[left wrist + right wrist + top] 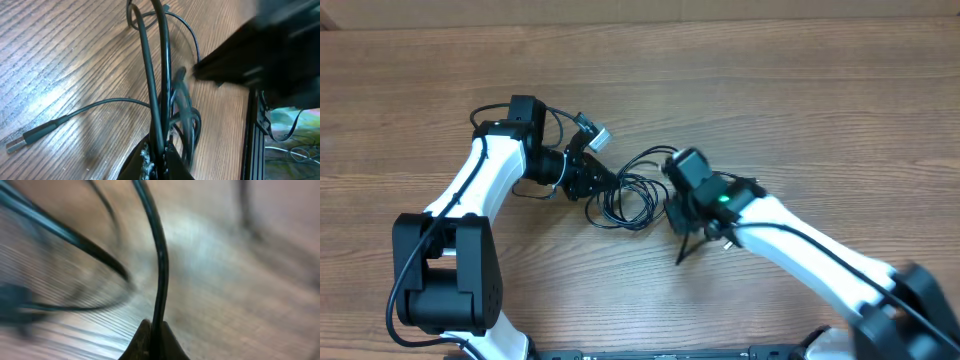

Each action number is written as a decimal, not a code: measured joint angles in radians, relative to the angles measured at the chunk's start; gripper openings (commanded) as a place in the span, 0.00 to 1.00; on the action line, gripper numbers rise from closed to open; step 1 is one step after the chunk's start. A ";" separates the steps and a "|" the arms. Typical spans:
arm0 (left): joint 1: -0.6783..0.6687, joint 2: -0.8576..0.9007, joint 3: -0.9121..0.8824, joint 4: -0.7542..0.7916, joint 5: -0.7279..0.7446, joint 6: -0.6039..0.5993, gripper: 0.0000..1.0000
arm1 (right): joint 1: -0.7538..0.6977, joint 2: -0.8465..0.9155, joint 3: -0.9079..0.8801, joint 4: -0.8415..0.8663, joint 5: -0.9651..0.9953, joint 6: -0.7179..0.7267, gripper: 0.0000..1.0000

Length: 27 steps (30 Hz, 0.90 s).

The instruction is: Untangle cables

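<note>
This looks like a robotics lab bench — a wood-grain table (770, 80) with two white-and-black robot arms, the left arm (485, 175) and the right arm (810, 250), reaching in from the table's near edge. A black metal rail (252, 135) lines the table's edge, with loose wires (300, 152) just beyond it.

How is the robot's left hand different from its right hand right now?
The left gripper pinches at least two strands of the cables; the right gripper pinches just one strand. The left gripper meets the bunch from its left side, the right gripper from its right side. Both are shut on the cables, low over the wooden table.
</note>
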 measured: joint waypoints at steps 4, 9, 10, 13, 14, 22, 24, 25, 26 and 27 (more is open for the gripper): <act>0.000 0.000 0.000 -0.005 0.000 0.000 0.04 | 0.000 -0.179 0.039 0.000 -0.005 -0.020 0.04; 0.000 0.000 0.000 -0.005 0.000 0.000 0.04 | 0.000 -0.294 0.039 -0.021 -0.059 -0.078 0.04; 0.000 0.000 0.000 -0.005 0.000 0.000 0.04 | 0.000 -0.309 0.039 -0.024 -0.070 -0.090 0.04; 0.000 0.000 0.000 -0.005 0.000 0.000 0.04 | 0.000 -0.340 0.039 -0.041 -0.108 -0.145 0.04; 0.000 0.000 0.000 -0.005 0.000 0.000 0.04 | 0.000 -0.343 0.039 -0.054 -0.119 -0.160 0.04; 0.000 0.000 0.000 -0.005 0.000 0.000 0.04 | 0.000 -0.284 0.034 -0.136 -0.164 -0.218 0.04; 0.000 0.000 0.000 -0.005 0.000 0.000 0.04 | 0.000 -0.251 0.028 -0.134 -0.163 -0.225 0.04; 0.000 0.000 0.000 -0.005 0.000 0.000 0.04 | 0.000 -0.237 0.024 -0.129 -0.163 -0.228 0.04; 0.000 0.000 0.000 -0.004 0.000 0.000 0.04 | 0.000 -0.223 0.021 -0.121 -0.164 -0.231 0.04; 0.000 0.000 0.000 -0.003 0.000 0.000 0.04 | 0.000 -0.213 0.018 -0.111 -0.172 -0.233 0.04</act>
